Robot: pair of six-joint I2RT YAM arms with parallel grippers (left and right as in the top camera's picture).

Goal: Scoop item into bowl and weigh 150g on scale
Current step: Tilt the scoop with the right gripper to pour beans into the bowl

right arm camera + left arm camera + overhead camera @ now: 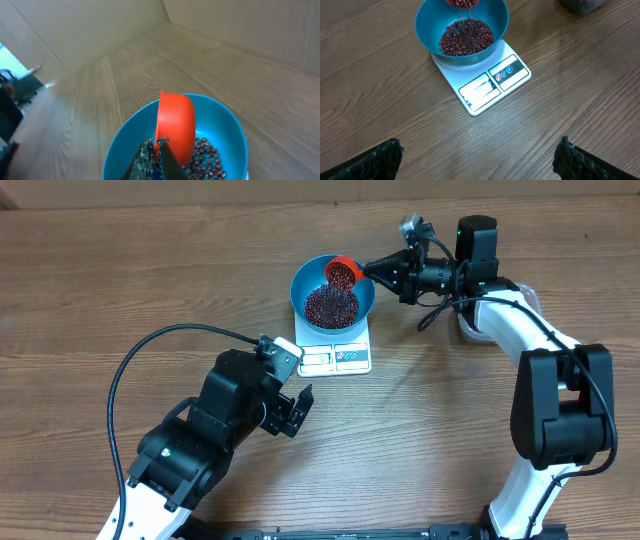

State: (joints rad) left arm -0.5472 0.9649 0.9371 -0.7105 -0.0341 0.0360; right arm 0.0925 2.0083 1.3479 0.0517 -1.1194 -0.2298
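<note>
The step in hand is the pour: the right gripper (378, 270) is clenched on the handle of the orange scoop (343, 273) and holds it tipped over the bowl (297, 285), mouth down toward the middle. In the left wrist view beans (466, 37) appear to be falling from the scoop's lip onto the heap that covers the bowl's bottom. The bowl sits on the scale (335, 358), covering its far part and leaving the display (479, 90) and label panel clear at the near edge. The digits are too small to read, so how close the load is to target cannot be told; judging by the heap, several scoops may be in. The left gripper (290, 410) is released, its jaws standing wide, and hangs above the bare surface (120, 270) on the near side of the scale, touching nothing. The next move, as I judge it, calls for emptying the scoop with a small roll of the wrist, then checking the display. If the weight is short, go back to the tub (582, 4) for more, taking only a part scoop and trickling it in near the target. The scoop must stay off the bowl's rim so that it does not press on the scale.
</note>
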